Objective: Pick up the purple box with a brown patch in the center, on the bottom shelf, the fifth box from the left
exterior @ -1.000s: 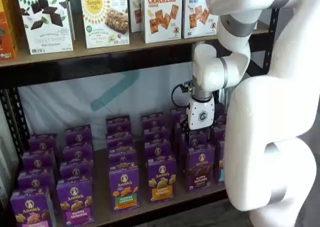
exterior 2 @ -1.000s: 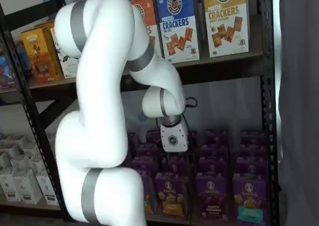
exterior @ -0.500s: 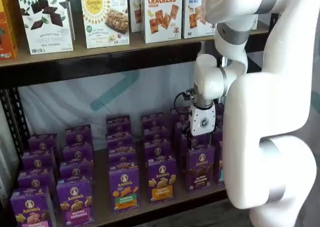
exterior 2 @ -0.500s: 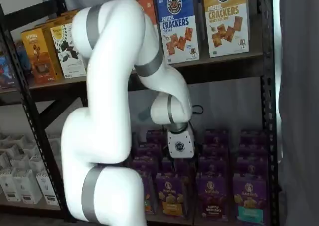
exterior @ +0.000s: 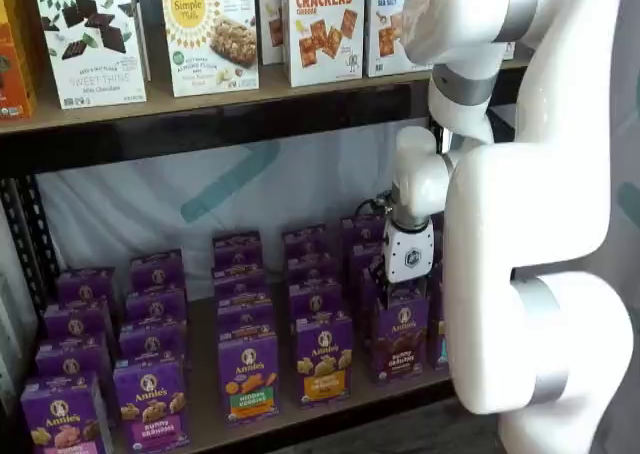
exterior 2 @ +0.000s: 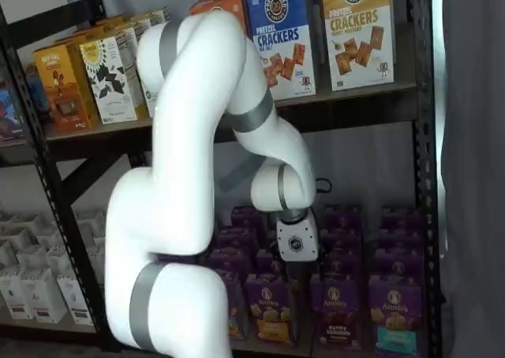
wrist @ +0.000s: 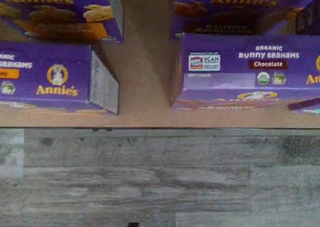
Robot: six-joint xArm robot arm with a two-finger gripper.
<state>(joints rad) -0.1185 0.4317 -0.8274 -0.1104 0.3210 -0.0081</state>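
In the wrist view you look down on the purple box [wrist: 250, 69], its top reading "Bunny Grahams Chocolate", at the front edge of the bottom shelf [wrist: 145, 112], a neighbouring carton [wrist: 55, 77] apart from it; in one shelf view the gripper [exterior: 408, 274] [exterior 2: 295, 257] seems just above that box [exterior: 402, 336] [exterior 2: 335, 311], in the other it hangs to the left of it; you cannot tell how far the fingers are apart, nor whether they hold anything.
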